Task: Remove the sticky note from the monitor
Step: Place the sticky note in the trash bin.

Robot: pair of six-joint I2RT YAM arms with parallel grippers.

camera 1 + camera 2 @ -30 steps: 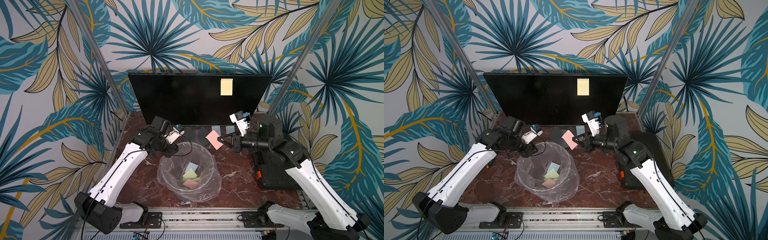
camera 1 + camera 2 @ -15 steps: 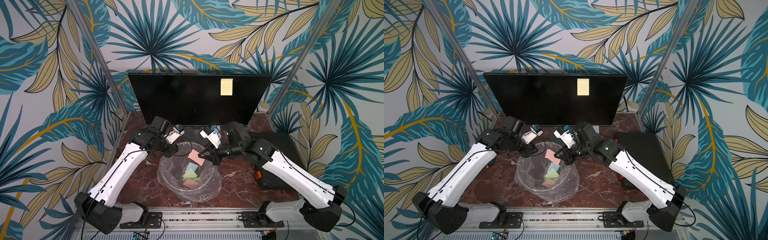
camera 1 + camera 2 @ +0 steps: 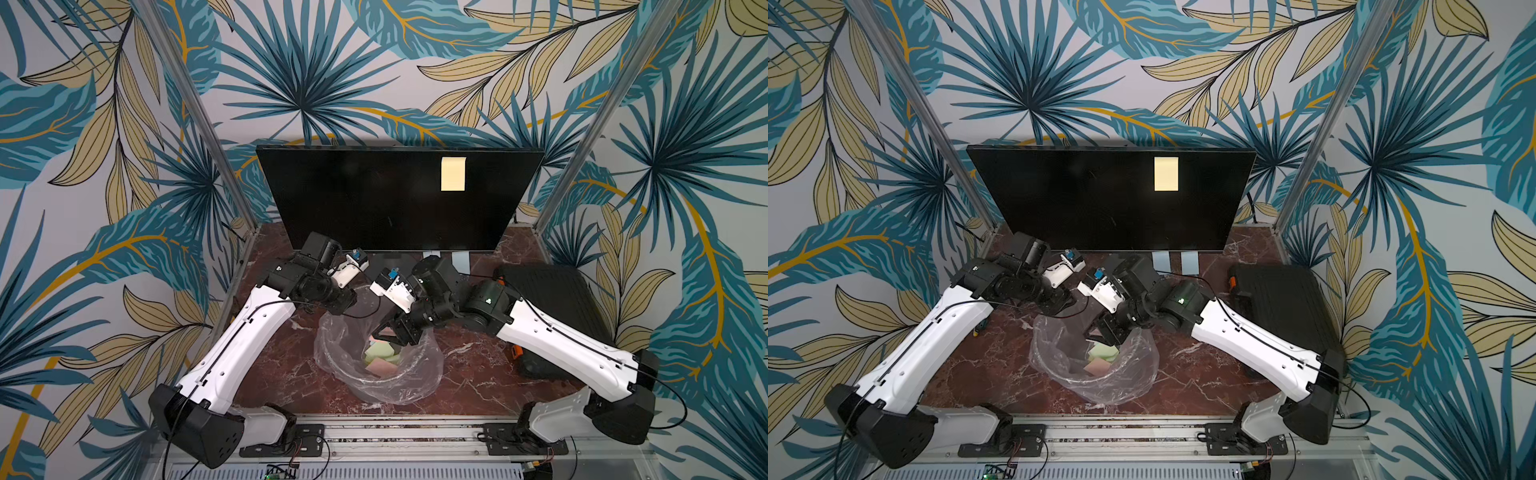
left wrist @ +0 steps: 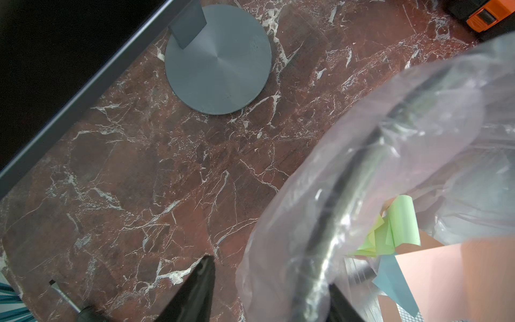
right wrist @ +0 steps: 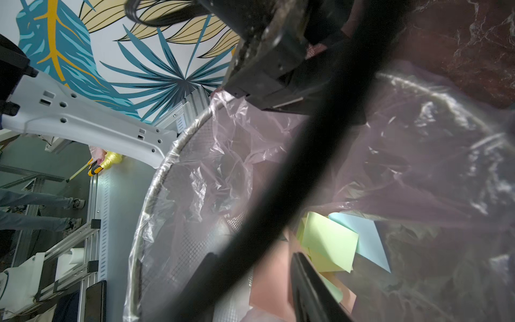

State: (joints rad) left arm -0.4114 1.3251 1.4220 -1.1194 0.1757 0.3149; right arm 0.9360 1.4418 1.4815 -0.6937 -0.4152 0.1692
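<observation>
The monitor (image 3: 374,199) (image 3: 1084,199) stands dark at the back, its round grey base (image 4: 220,64) on the marble. A yellow sticky note (image 3: 452,173) (image 3: 1166,173) is stuck to the upper right of its screen. My right gripper (image 3: 395,336) (image 5: 250,281) hangs over the lined bin (image 3: 374,380) (image 3: 1100,388), open, with a pink note (image 5: 270,278) between its fingers, lying against one of them. My left gripper (image 3: 350,302) (image 4: 269,290) is open and straddles the bin's far rim (image 4: 359,178). One of its fingers (image 4: 202,281) stands clear of the liner.
Green, blue and pink notes (image 5: 328,239) lie in the bin. A black ribbed case (image 3: 552,299) lies at the right. A black cable (image 5: 306,156) crosses the right wrist view. A small screwdriver (image 4: 69,304) lies near the left wall.
My right arm swung from in front of the monitor to over the bin, carrying the pink note, and its jaws have opened. The left arm stayed still.
</observation>
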